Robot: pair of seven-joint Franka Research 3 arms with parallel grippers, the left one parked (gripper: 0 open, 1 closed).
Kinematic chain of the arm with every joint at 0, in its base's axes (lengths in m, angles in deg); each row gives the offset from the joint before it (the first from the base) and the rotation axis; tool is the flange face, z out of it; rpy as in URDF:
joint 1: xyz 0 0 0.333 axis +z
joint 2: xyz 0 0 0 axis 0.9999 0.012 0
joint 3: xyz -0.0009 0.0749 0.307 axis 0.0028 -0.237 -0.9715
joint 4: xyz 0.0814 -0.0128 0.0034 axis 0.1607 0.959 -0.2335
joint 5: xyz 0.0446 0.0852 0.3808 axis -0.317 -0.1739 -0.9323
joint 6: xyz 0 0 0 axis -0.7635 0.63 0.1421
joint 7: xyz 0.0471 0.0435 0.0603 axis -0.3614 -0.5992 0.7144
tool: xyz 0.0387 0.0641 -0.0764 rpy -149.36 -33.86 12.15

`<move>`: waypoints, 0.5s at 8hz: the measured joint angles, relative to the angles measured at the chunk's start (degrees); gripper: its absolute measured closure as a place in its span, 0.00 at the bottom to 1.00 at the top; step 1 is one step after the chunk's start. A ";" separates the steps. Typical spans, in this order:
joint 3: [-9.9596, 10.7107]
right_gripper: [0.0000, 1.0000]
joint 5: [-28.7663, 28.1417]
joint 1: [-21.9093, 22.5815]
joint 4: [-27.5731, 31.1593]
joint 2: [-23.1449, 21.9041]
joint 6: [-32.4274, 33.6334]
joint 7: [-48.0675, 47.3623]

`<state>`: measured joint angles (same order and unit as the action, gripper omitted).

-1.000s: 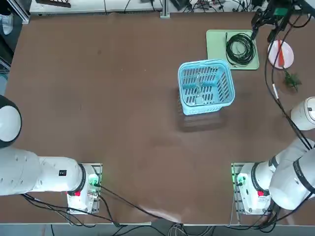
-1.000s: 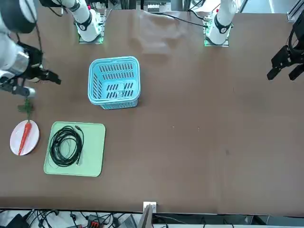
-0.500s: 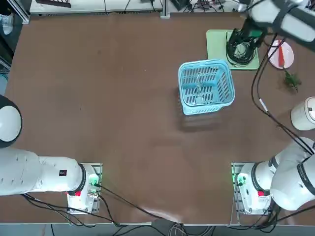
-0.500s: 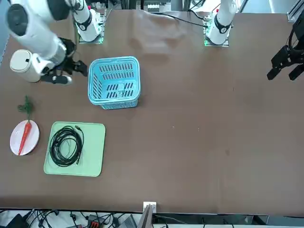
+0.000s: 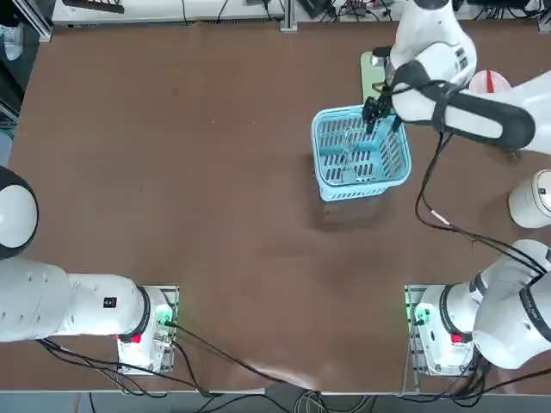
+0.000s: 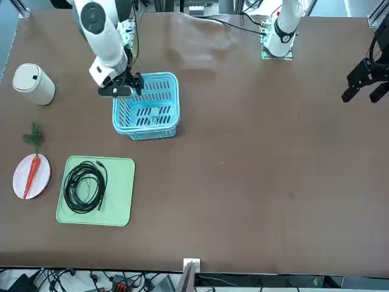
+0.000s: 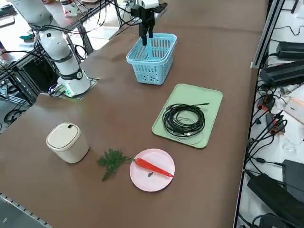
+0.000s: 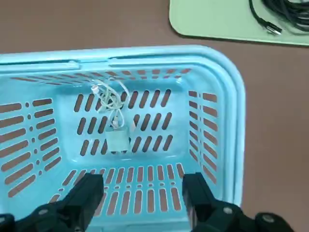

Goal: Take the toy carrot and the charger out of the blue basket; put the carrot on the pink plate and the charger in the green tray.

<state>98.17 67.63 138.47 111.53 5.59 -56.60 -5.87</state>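
And here comes the right gripper (image 8: pixel 142 181), swung across from the tray's side to the basket, its fingers spread wide with nothing between them! Below it sits the charger (image 8: pixel 117 140), down inside the basket (image 8: pixel 237 125), its pale cord (image 8: pixel 112 102) bunched beside it. That looks like the next pick. Beyond, the tray (image 7: pixel 214 99) holds the coiled black cable (image 7: pixel 175 124), so the charger will probably need space beside that. Farther off, the carrot (image 7: pixel 153 167) stays on the plate (image 7: pixel 151 184), leaves over the edge: half the job looks done.
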 joint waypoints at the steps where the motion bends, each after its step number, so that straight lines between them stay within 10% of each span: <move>1: -0.74 0.00 0.09 0.02 1.05 0.73 -2.74 0.00; 4: -1.36 0.00 0.14 0.06 1.90 4.58 -9.62 0.00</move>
<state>96.81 67.77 138.53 113.43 10.17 -66.22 -5.87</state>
